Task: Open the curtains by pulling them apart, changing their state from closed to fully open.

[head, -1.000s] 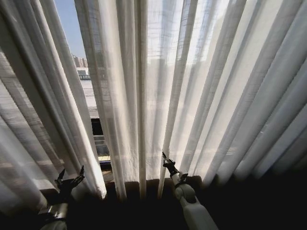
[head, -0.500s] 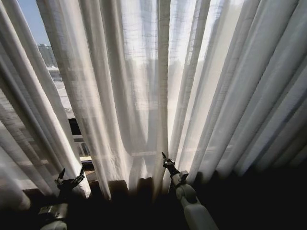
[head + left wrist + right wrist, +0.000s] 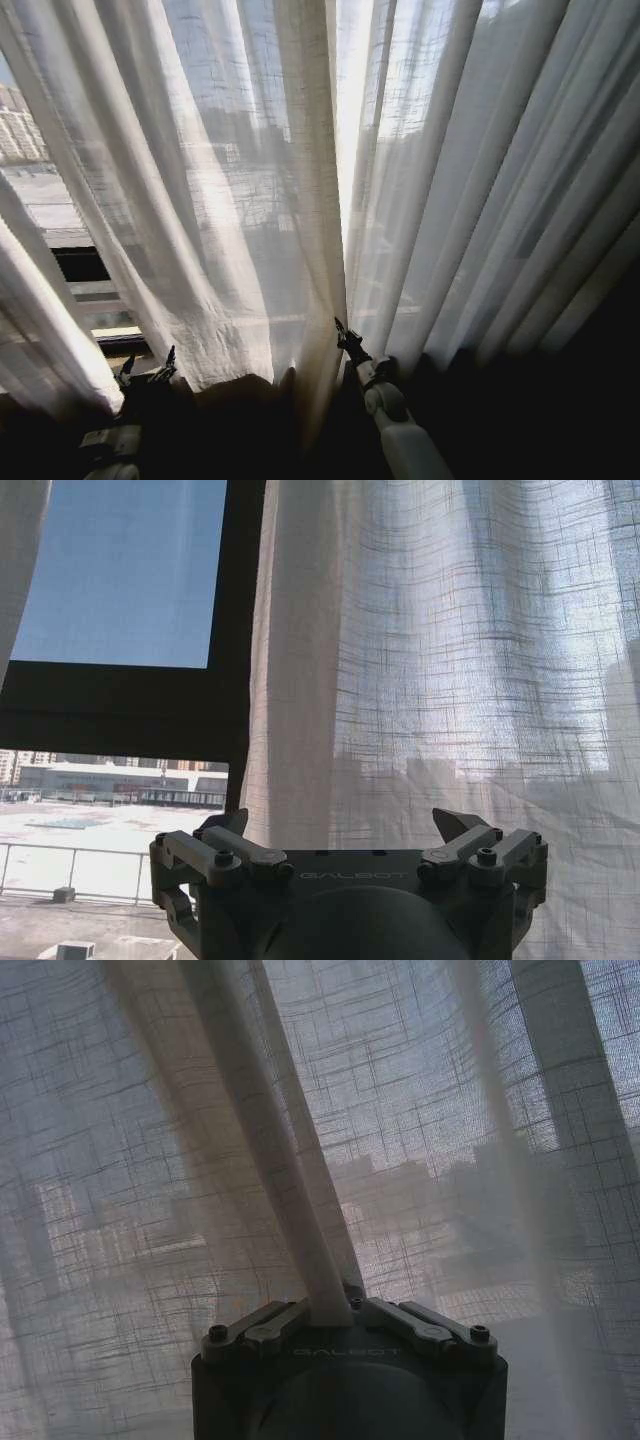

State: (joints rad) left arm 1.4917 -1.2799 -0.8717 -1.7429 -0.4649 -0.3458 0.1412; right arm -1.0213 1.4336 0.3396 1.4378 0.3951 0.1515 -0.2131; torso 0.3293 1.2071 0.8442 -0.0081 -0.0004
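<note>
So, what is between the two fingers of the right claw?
A pinched fold of the curtains runs up from between the right claw's closed fingers, seen in the right wrist view.

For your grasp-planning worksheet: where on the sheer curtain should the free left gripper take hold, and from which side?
Probably the curtain's free vertical edge beside the window gap, approached from the room side: the open left gripper already faces it, and that thin hanging hem should fit between its fingers.
</note>
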